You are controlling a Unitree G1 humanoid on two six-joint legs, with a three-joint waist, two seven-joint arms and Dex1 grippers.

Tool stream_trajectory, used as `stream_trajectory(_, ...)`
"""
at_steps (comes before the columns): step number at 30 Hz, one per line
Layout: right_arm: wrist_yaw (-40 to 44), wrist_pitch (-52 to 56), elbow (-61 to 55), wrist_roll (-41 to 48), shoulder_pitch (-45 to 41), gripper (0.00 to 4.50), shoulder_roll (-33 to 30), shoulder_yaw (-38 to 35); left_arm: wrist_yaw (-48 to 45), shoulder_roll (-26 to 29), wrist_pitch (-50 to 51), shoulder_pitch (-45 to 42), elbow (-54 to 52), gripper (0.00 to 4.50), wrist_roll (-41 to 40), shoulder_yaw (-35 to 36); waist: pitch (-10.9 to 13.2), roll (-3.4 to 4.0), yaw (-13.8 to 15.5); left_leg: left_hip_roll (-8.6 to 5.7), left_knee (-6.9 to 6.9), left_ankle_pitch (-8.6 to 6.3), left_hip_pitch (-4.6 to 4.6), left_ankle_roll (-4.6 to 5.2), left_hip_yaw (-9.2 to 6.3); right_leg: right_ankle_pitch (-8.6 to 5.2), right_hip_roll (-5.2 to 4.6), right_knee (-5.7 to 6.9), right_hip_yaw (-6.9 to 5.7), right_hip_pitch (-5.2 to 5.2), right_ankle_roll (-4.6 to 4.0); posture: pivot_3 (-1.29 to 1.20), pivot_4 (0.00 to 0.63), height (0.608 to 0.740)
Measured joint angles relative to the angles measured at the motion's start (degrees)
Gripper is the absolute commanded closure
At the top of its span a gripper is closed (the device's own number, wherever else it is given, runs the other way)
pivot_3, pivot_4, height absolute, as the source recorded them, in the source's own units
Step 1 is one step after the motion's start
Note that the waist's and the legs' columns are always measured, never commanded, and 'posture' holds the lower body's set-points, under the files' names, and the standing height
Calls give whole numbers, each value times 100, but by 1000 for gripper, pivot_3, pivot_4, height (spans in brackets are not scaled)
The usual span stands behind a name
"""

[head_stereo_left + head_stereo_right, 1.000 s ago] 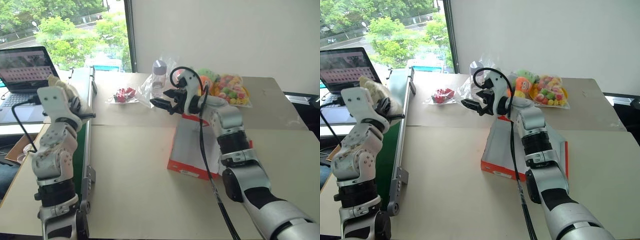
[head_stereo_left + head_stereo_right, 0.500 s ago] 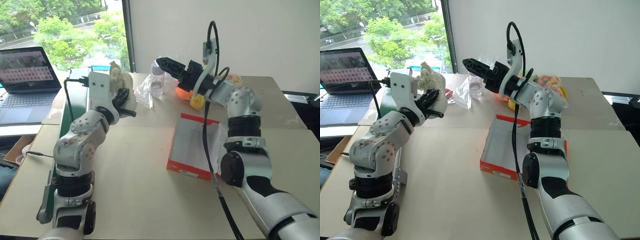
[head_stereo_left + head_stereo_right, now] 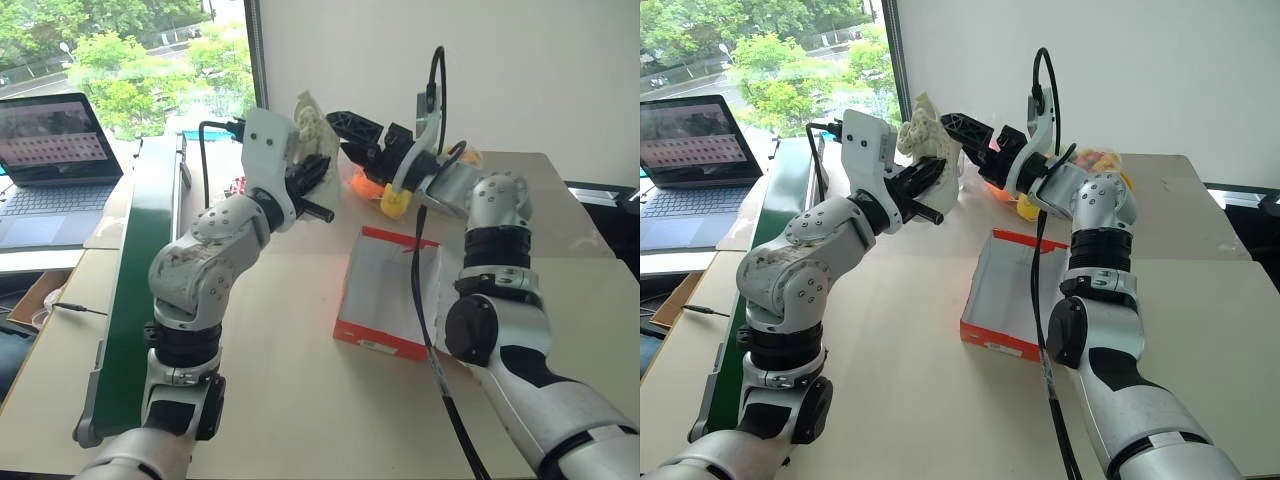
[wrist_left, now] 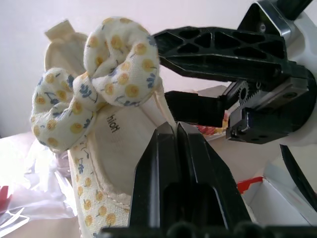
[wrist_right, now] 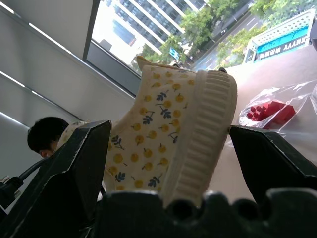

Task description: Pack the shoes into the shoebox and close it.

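My left gripper (image 3: 320,190) is shut on one of the shoes (image 3: 312,120), a cream cloth shoe printed with small yellow flowers and tied with a bow (image 4: 106,74). It holds the shoe up above the table's far middle, gripping the edge of the shoe's opening (image 4: 173,130). My right gripper (image 3: 342,135) is open and points at the shoe from the right. In the right wrist view its fingers (image 5: 74,163) stand on either side of the ribbed sole (image 5: 198,129); whether they touch it I cannot tell. The shoebox (image 3: 372,342), orange-red outside and white inside, lies open on the table below the right arm.
A bag of colourful plush toys (image 3: 392,195) lies behind the shoebox, and a clear bag with red pieces (image 5: 270,111) sits beyond the shoe. An open laptop (image 3: 50,140) and a long green board (image 3: 140,250) are at the left. A person's head (image 5: 44,134) shows by the window.
My left arm has swung to the right and slightly up, carrying the shoe over to the right gripper. The right gripper has risen from above the shoebox and rolled, staying open.
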Motion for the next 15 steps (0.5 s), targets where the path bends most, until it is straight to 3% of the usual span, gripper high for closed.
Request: stream_trajectory(15, 96, 192, -129, 179, 164, 0, -160, 135, -439, 227, 52, -280, 136, 4438, 13, -242, 0, 1, 13, 0, 20, -5, -6, 8, -1, 2, -1, 1, 1, 1, 4, 0, 150, 740)
